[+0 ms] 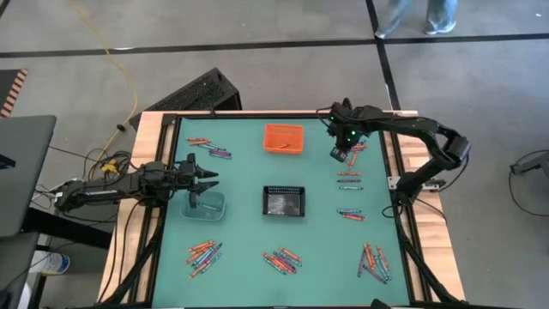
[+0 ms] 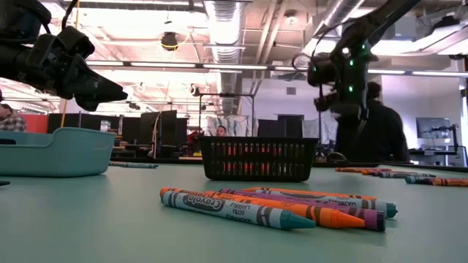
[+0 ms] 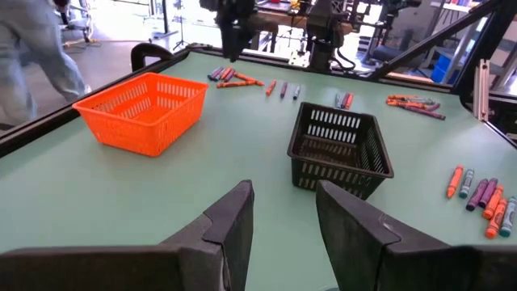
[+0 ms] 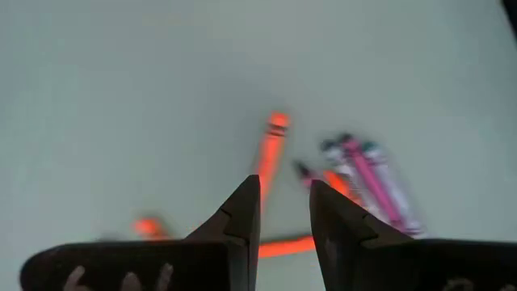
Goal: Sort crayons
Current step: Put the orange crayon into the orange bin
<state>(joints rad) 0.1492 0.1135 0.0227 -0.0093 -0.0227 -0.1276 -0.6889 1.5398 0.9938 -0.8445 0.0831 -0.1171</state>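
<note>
Crayons point(image 1: 203, 252), thin paper-wrapped sticks, lie in loose clusters around the matte green table point(image 1: 244, 180): near its left front edge, at the front middle point(image 1: 282, 260), near the right front corner point(image 1: 373, 261), down the right edge point(image 1: 348, 179) and by the far left corner point(image 1: 211, 148). The table's middle is bare between the bins. At the left edge the left gripper point(image 1: 208, 178) reaches in level above the clear smooth-walled bin point(image 1: 204, 205), its fingers parted and holding nothing. A black lattice bin point(image 1: 285, 201) sits mid-table; an orange mesh bin point(image 1: 284, 138) stands toward the far edge. The right arm bends in from the right edge, and the right gripper point(image 4: 284, 212) points down over the far right crayons point(image 4: 370, 176), its fingers apart around nothing.
</note>
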